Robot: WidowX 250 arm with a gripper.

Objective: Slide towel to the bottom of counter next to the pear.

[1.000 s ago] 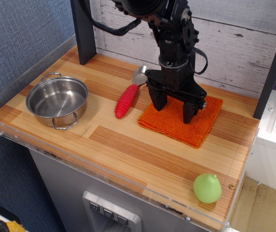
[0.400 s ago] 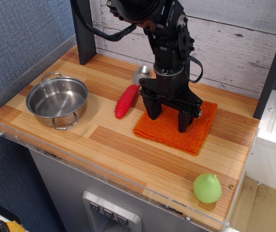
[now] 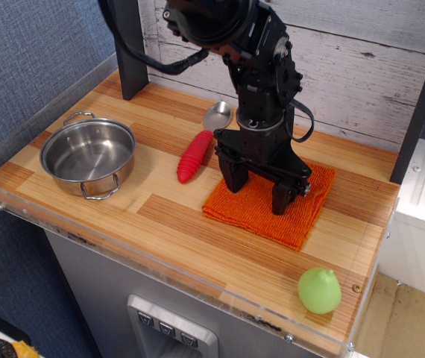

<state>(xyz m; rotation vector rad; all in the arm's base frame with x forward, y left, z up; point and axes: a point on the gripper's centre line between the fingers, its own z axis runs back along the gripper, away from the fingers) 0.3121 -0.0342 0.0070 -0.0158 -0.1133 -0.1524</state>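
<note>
The bright orange knitted towel lies flat on the striped wooden counter, right of centre. My black gripper stands upright over it, open, with both fingertips pressed down on the cloth, one at its left part and one near its middle. The light-green pear sits at the counter's front right corner, apart from the towel's near edge. The arm hides the towel's back left part.
A steel pot with two handles stands at the left. A red-handled metal spoon lies just left of the towel. A clear acrylic rim runs along the front edge. A dark post stands at the back left.
The gripper has moved toward the front and a little left with its fingertips on the towel, and the towel has slid with it, closer to the front edge and the pear.
</note>
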